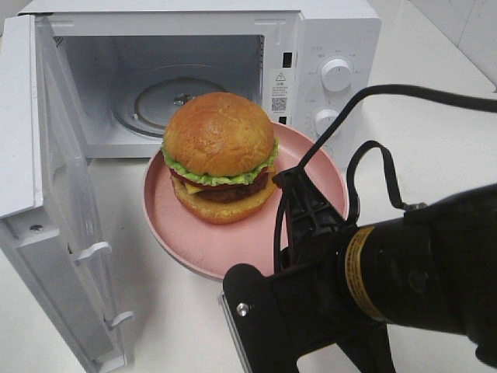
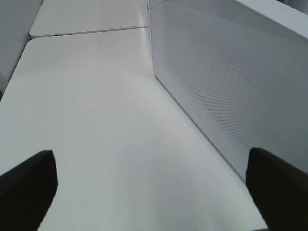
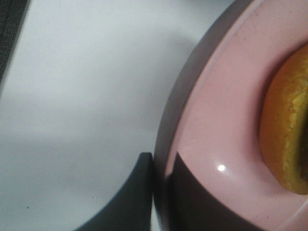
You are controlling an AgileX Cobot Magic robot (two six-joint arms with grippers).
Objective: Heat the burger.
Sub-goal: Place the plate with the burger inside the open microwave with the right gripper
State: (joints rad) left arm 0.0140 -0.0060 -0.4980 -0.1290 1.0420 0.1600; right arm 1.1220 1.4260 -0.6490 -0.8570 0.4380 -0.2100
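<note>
My right tool (image 3: pixel 161 190) is pinched on the rim of the pink plate (image 1: pixel 167 225). The plate carries the burger (image 1: pixel 220 155) at frame centre, just before the open microwave (image 1: pixel 334 47). My left tool (image 2: pixel 153 190) stands spread wide over the white surface (image 2: pixel 96 120), beside the door (image 2: pixel 231 86).

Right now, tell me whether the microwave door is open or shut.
Open. The door stands wide at left, baring the turntable; the burger sits outside on its plate.
</note>
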